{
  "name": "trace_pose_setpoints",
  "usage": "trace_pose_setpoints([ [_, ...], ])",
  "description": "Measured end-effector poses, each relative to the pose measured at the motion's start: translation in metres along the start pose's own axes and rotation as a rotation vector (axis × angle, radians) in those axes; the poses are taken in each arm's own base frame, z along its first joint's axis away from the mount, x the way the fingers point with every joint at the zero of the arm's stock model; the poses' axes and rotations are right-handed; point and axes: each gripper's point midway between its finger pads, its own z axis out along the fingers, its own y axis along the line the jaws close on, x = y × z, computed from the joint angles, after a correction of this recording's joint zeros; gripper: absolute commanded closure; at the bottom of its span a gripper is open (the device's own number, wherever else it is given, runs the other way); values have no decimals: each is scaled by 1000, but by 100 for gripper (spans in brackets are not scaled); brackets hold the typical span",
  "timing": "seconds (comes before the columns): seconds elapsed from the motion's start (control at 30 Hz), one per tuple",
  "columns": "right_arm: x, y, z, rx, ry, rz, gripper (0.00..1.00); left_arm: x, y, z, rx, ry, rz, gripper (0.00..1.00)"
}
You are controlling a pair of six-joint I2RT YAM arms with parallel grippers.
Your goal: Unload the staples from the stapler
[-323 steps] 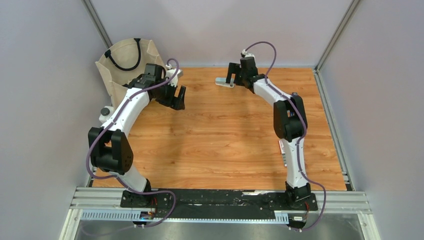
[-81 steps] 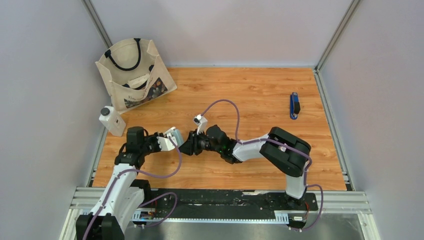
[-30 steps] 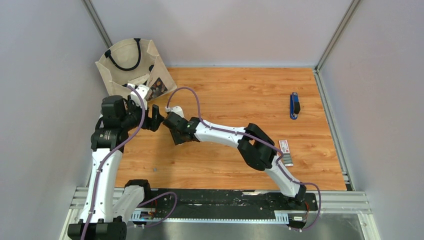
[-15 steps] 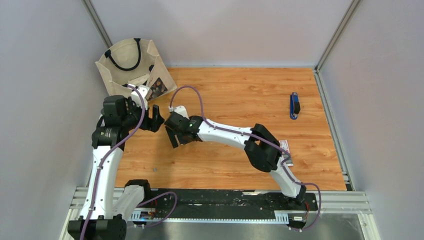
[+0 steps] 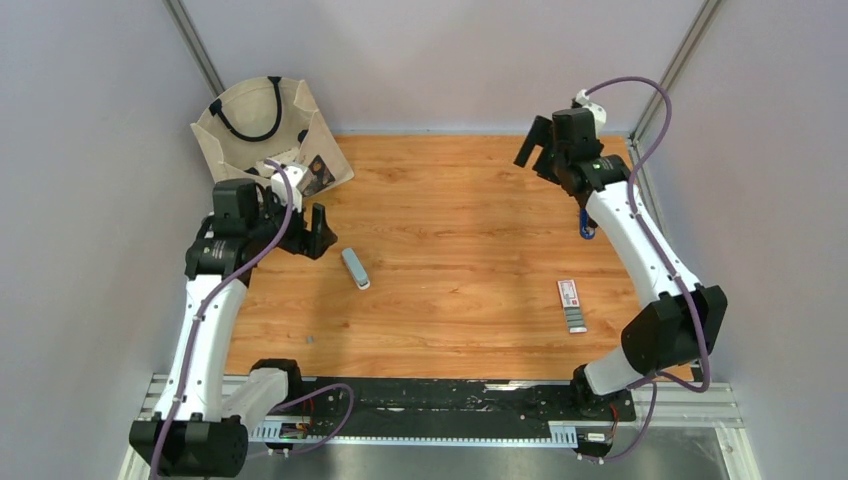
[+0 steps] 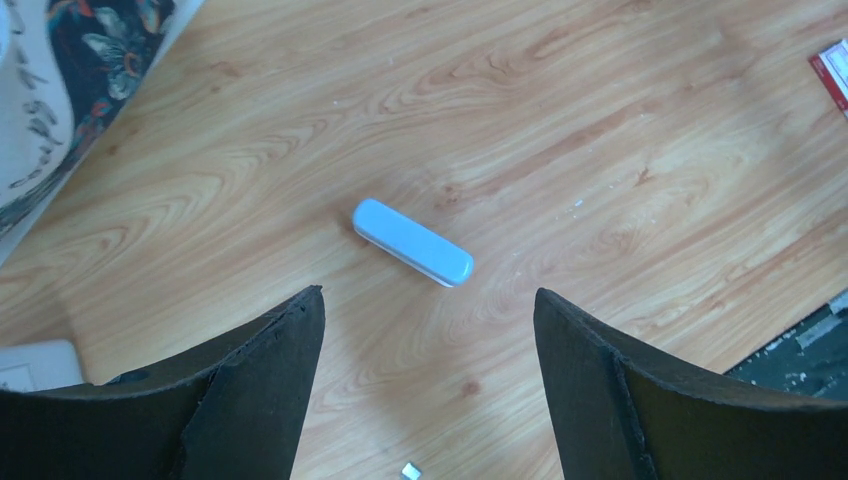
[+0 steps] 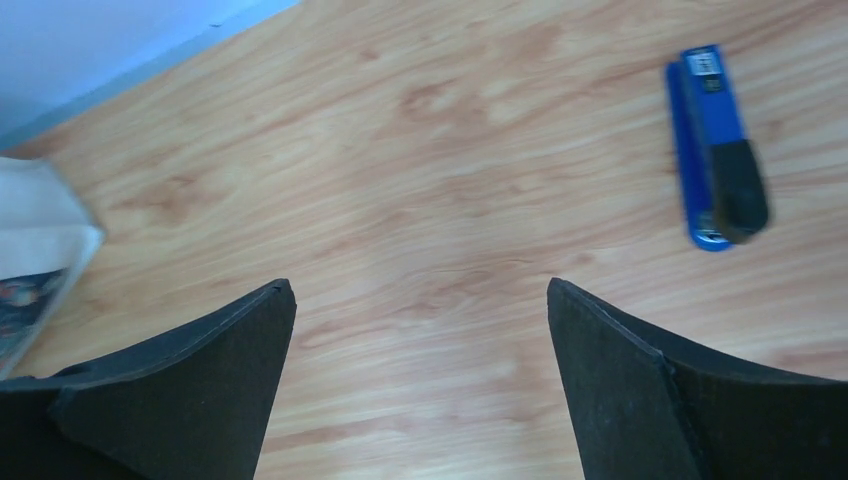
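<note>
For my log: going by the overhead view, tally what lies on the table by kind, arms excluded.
Blue stapler: 1
Pale blue oblong item: 1
Red-and-white box: 1
Staples: 1 cluster, strips too small to count
Tote bag: 1
Tiny pale scrap: 1
Total: 6

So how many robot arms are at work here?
2. The left arm reaches toward the tote bag at the far left; the right arm stretches to the far right corner, near the blue stapler.

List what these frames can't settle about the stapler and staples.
- Blue-and-black stapler: blurred in right wrist view, mostly behind the right arm from the top; staples inside unseen.
- Silvery-grey staple strips: too small from the top to count.
- Red-and-white box: cut off by the left wrist edge.
</note>
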Motion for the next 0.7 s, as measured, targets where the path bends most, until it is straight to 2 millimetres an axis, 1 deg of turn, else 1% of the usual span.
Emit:
trace_pose_setpoints([
  [0.07,-3,-30,2,71,1,-16,0,0,-3,8,22,31,0,15],
  [0.1,-3,-41,4,98,9,-31,0,0,-5,12,33,48,0,15],
  [0.13,-2,-55,7,133,26,-46,0,-1,-7,17,45,63,1,15],
  [0.2,-1,-75,14,176,56,-68,3,0,-10,23,58,85,1,15],
  [0.33,-1,-135,35,313,132,-67,7,2,-11,29,59,109,1,14],
  [0.37,-1,-153,41,358,152,-63,8,3,-11,31,56,116,2,14],
  [0.43,2,-180,49,424,186,-53,9,5,-11,34,53,130,5,14],
  [0.5,7,-198,55,469,220,-45,9,7,-13,38,58,144,11,14],
  [0.57,12,-208,60,495,250,-49,9,11,-16,43,64,166,18,14],
  [0.7,17,-211,72,503,284,-64,9,17,-19,51,74,198,22,14],
])
